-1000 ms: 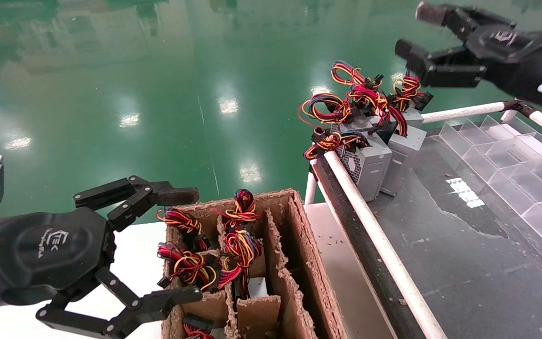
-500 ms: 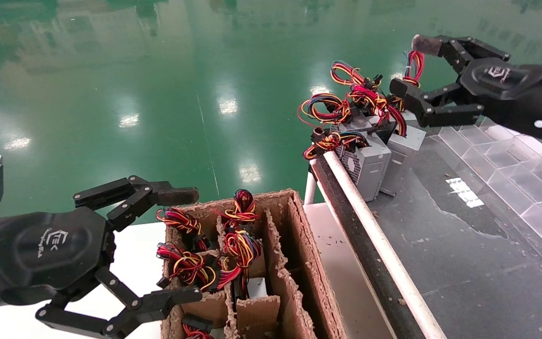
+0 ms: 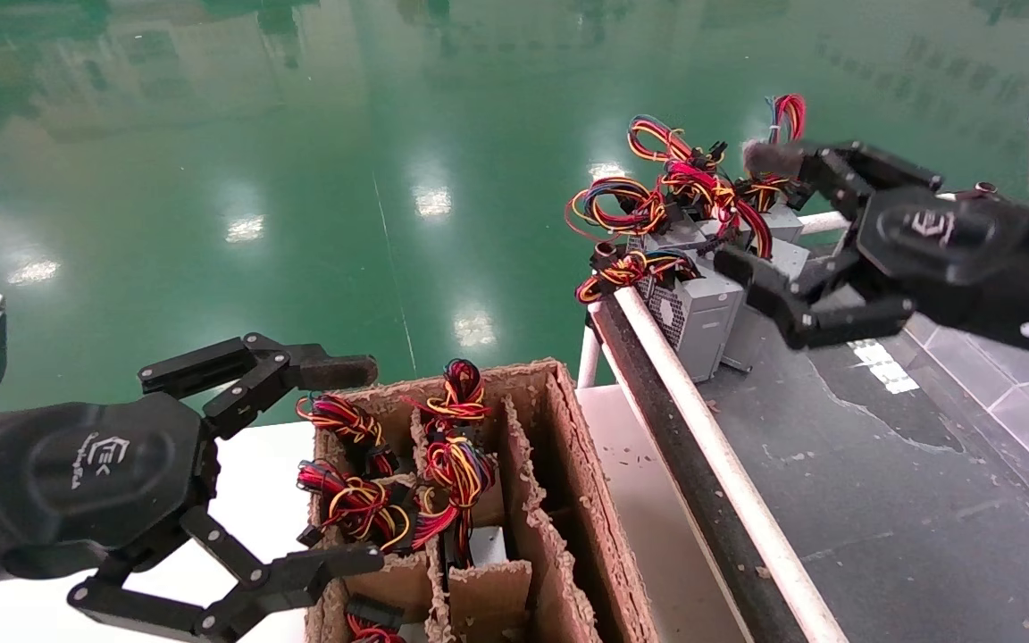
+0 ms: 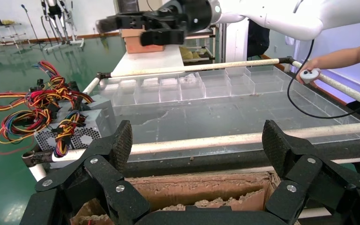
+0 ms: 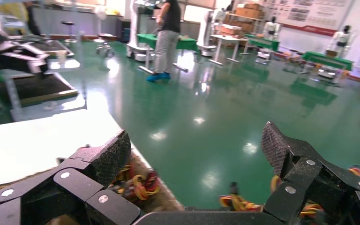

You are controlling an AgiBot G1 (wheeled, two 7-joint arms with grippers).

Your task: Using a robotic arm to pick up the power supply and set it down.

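Observation:
Several grey power supplies with red, yellow and black wire bundles stand at the far corner of the dark table; the front power supply [image 3: 704,311] [image 4: 77,133] shows its perforated face. My right gripper [image 3: 747,210] [image 5: 194,150] hangs open just beside and above this group, its fingers spread above the wire bundles [image 3: 702,183], holding nothing. More bundles [image 3: 443,464] stick out of the cardboard box [image 3: 568,464]. My left gripper [image 3: 361,464] [image 4: 197,145] stays open and empty beside that box at the lower left.
A white pipe rail [image 3: 702,429] runs along the table's edge [image 3: 881,500]. Clear divider trays [image 4: 206,86] line the table's right side. A person's hand with a controller [image 4: 309,72] rests at the table's far rail. Green floor lies beyond.
My right gripper has come nearer, at almost the same height, beside the power supplies and their wire bundles, still open. The left arm has not moved.

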